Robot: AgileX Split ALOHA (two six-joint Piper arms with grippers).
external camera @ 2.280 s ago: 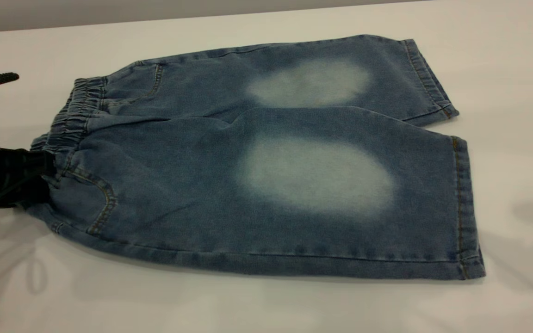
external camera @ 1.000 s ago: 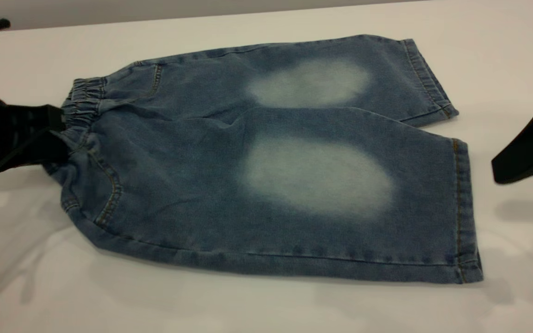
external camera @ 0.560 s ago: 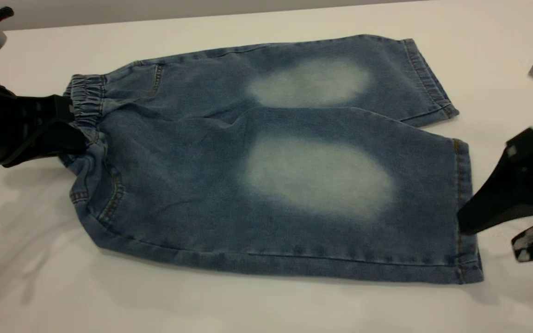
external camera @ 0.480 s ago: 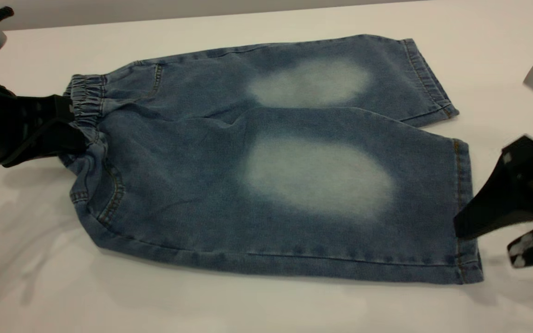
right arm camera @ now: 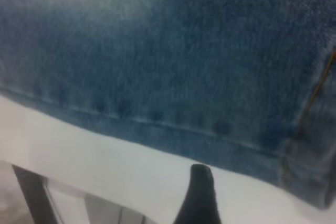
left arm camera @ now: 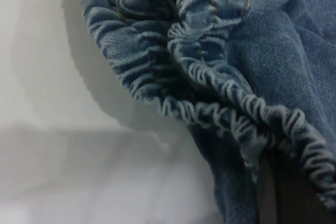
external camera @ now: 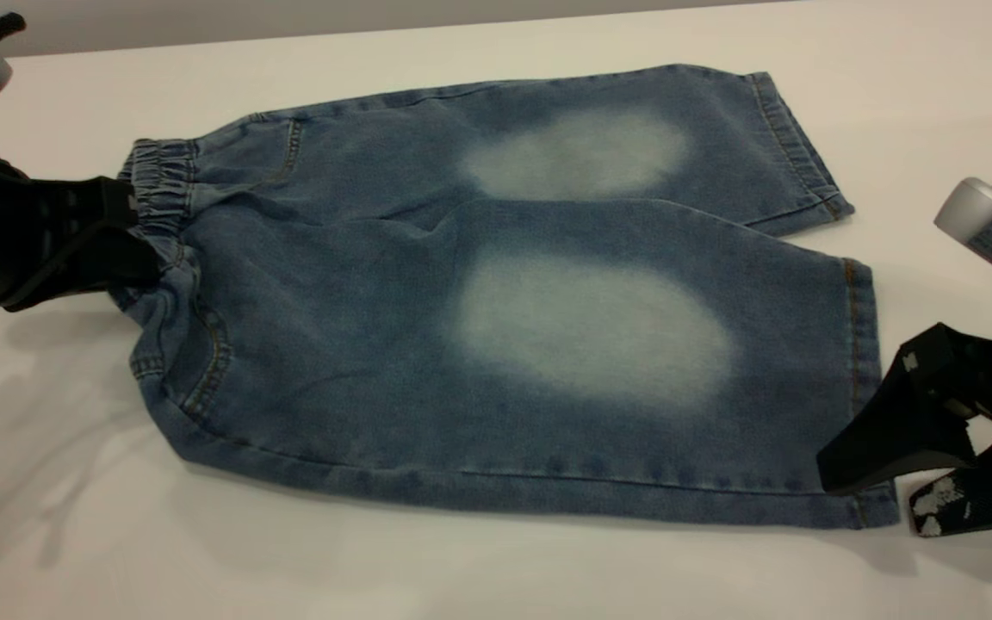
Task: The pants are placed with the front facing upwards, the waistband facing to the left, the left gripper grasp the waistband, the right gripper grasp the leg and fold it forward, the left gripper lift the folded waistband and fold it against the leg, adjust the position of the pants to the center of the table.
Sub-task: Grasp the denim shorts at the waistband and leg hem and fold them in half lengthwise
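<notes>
The pants (external camera: 496, 293) lie flat on the white table (external camera: 461, 568), front up, the waistband (external camera: 156, 185) at the exterior view's left and both leg hems at its right, each leg bearing a pale faded oval patch (external camera: 591, 331). The near part of the waistband is bunched and drawn toward the left gripper (external camera: 121, 232), whose black fingers are clenched on the gathered elastic there; the far part of the band lies on the table. The left wrist view shows what the exterior view cannot: the ruched band (left arm camera: 210, 103) curled up off the table, its folds doubled over one another, with a dark finger edge partly covered by the gathers.

The right gripper (external camera: 879, 495) is at the near corner of the near leg hem (external camera: 871, 379), fingers spread, one black wedge over the denim and a white-speckled one (external camera: 944, 508) just outside the hem. In the right wrist view only one dark fingertip (right arm camera: 199, 192) shows, over bare table beside the stitched side seam (right arm camera: 157, 124); the other finger is out of that frame. Both arms are cut off by the exterior view's edges.
</notes>
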